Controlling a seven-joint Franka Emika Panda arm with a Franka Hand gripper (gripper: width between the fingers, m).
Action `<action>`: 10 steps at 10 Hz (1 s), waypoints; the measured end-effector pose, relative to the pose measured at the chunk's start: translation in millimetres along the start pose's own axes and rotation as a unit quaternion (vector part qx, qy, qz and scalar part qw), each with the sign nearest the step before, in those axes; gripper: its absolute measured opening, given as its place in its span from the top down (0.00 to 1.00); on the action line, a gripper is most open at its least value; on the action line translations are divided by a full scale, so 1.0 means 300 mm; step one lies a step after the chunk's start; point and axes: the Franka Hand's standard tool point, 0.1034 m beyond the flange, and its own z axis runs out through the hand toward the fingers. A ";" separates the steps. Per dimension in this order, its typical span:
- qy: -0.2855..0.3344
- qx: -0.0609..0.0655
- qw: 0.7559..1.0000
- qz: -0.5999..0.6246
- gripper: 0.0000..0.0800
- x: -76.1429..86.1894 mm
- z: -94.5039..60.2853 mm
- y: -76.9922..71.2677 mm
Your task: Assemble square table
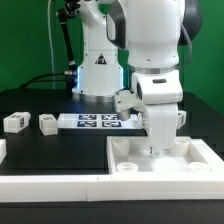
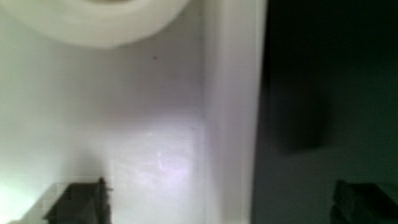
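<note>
The square table's white panel (image 1: 165, 158) lies flat at the exterior view's lower right, with round bosses in its corners. My gripper (image 1: 154, 148) points straight down at the panel's far part. In the wrist view the gripper (image 2: 222, 205) is open. One fingertip (image 2: 79, 203) is over the white panel (image 2: 125, 120) and the other is over the black table, so the jaws straddle the panel's raised rim (image 2: 231, 100). A round boss (image 2: 111, 20) shows ahead. Two white legs (image 1: 14, 122) (image 1: 48, 123) lie at the left. Another white block (image 1: 181, 118) shows right of the arm.
The marker board (image 1: 96, 122) lies behind the panel, left of the arm. A long white bar (image 1: 50, 186) edges the black table (image 1: 60, 150) at the front. The robot's base (image 1: 97, 70) stands at the back.
</note>
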 end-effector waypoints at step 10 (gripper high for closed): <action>-0.011 -0.005 0.998 0.066 0.19 0.043 -0.063 -0.076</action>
